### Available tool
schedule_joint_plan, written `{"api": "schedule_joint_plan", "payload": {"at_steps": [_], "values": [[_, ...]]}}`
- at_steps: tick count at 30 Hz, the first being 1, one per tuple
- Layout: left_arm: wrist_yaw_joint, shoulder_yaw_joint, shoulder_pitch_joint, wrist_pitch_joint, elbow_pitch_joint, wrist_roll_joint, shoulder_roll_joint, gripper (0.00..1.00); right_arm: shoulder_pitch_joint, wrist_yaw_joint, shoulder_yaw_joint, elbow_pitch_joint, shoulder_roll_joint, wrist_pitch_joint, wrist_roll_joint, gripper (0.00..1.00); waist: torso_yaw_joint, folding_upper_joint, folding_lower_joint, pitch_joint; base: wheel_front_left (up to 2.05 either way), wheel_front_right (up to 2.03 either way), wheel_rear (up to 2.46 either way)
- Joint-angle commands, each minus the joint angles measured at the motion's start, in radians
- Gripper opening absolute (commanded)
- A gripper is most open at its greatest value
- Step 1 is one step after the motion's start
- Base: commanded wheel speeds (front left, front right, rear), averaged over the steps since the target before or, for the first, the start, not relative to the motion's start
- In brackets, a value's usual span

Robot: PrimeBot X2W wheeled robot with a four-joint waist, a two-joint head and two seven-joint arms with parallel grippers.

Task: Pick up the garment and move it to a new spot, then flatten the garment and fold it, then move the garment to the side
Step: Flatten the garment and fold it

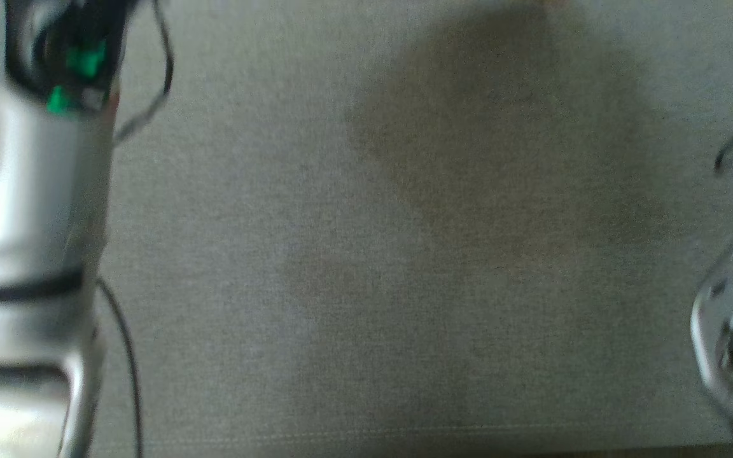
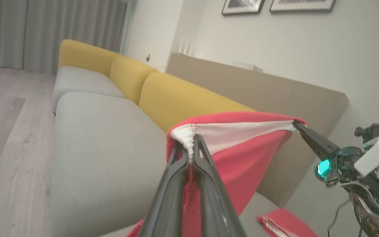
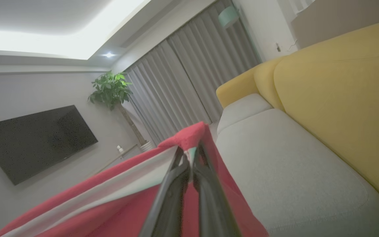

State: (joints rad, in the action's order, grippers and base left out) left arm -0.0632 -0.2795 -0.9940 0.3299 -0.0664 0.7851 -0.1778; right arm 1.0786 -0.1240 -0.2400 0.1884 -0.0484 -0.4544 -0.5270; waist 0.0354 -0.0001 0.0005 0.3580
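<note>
Left claw (image 2: 192,144): clamped on bunched white trim. Right claw (image 3: 189,154): clamped on the opposite corner. Red mesh shorts with white striped trim (image 2: 242,158): hung stretched between them above the grey fabric sofa seat (image 2: 104,144), tail apparently touching it. Yellow back cushions (image 2: 183,98) behind. Handling, judged: claws level, edge taut, lower together to land flat.

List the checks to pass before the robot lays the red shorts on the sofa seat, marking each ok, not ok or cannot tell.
1. Left gripper shut on the shorts: ok.
2. Right gripper shut on the shorts: ok.
3. Top edge stretched between both grippers: ok.
4. Shorts' lower part off the seat cushion: cannot tell; red cloth lies there.
5. Head view sharp: not ok, blurred.
</note>
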Motion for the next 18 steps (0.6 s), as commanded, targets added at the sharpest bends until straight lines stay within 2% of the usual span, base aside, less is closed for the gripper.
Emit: {"api": "schedule_joint_plan", "payload": {"at_steps": [1,3,5,8,13,18], "values": [[-0.011,0.05,-0.093,-0.081,-0.033,-0.026,-0.008,0.0,0.091,-0.007,0.002,0.033,-0.002,0.065,0.027,0.0,-0.005,0.0001,-0.0005,0.076,0.0,0.0,0.0],[-0.027,0.062,-0.159,-0.199,-0.142,-0.04,0.034,0.0,0.178,-0.007,-0.007,0.146,-0.002,0.154,0.045,0.0,-0.006,0.0001,-0.0005,0.097,0.0,0.0,0.0],[-0.041,0.058,-0.194,-0.296,-0.245,-0.063,0.051,0.0,0.219,-0.007,0.003,0.242,-0.002,0.226,0.044,0.0,-0.01,0.0001,-0.0005,0.107,0.0,0.0,0.0],[-0.057,0.021,-0.186,-0.394,-0.365,-0.089,0.053,0.0,0.183,-0.007,0.043,0.342,-0.002,0.302,0.032,0.0,-0.021,0.0001,-0.0005,0.106,0.0,0.0,0.0],[-0.066,-0.084,-0.04,-0.484,-0.453,-0.116,0.02,0.0,-0.056,-0.007,0.087,0.393,-0.002,0.368,-0.019,0.0,-0.033,0.0001,-0.0005,0.072,0.0,0.0,0.0],[-0.067,-0.196,0.179,-0.529,-0.409,-0.105,-0.03,0.0,-0.359,-0.007,0.122,0.321,-0.002,0.379,-0.081,0.0,-0.039,0.0001,-0.0005,0.032,0.0,0.0,0.0]]}}
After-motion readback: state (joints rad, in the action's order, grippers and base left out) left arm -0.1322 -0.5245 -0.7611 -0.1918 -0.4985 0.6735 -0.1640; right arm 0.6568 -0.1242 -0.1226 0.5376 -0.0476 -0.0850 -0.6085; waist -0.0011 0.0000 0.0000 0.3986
